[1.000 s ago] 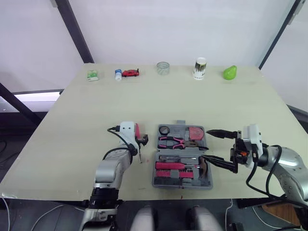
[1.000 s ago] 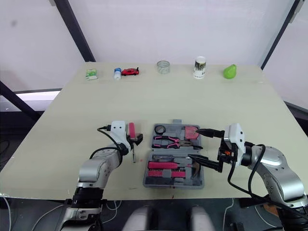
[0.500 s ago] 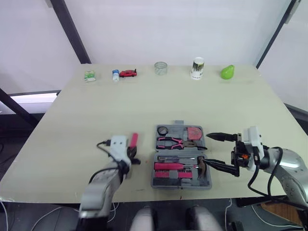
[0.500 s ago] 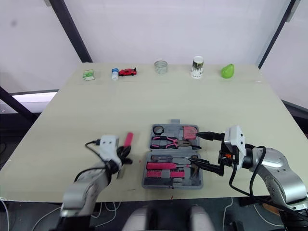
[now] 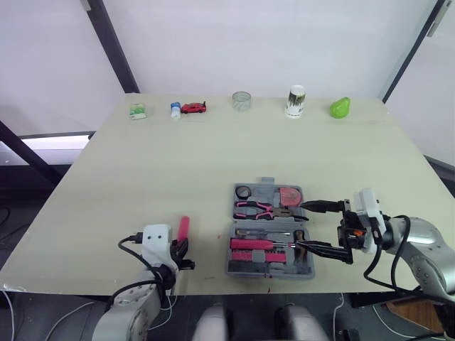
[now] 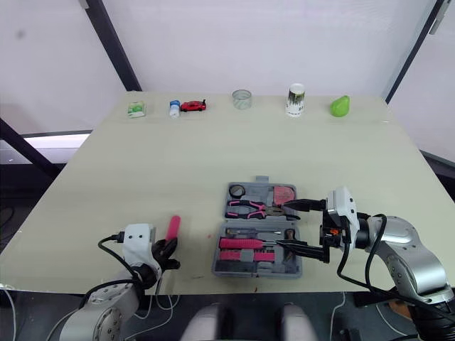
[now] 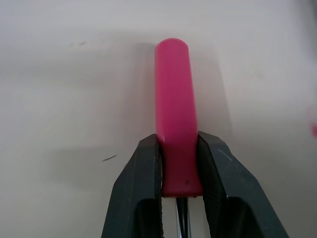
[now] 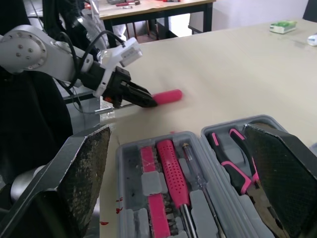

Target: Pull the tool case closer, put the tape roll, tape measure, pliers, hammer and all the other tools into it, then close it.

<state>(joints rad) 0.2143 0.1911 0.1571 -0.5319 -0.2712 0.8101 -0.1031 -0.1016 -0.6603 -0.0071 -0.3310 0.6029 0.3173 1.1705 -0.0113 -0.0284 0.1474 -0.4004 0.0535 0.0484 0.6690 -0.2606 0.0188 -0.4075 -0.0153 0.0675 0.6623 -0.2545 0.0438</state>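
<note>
The left claw is low, close to the near edge of the table, on the left side. It is squeezed tight on a screwdriver. The two black fingers pinch the bottom end of the pink handle. The rest of the handle sticks out past the fingers, toward the far side of the table. A bit of thin metal shaft shows behind the handle, between the fingers.

To the right of it, well apart, the grey tool case lies open and flat near the front of the table. Its near half holds long tools with pink handles, and the dark hammer at the right end. Its far half holds the small black tape roll in the left corner, the pliers with pink grips, and the pink tape measure on the right.

The right claw is at the right side of the case. It is spread very wide and has nothing in it. The tips of its two fingers reach just over the case's right edge.

Along the far edge of the table, in a row, stand a green packet, a little bottle, a red toy car, a clear jar, a paper cup and a green pear.
</note>
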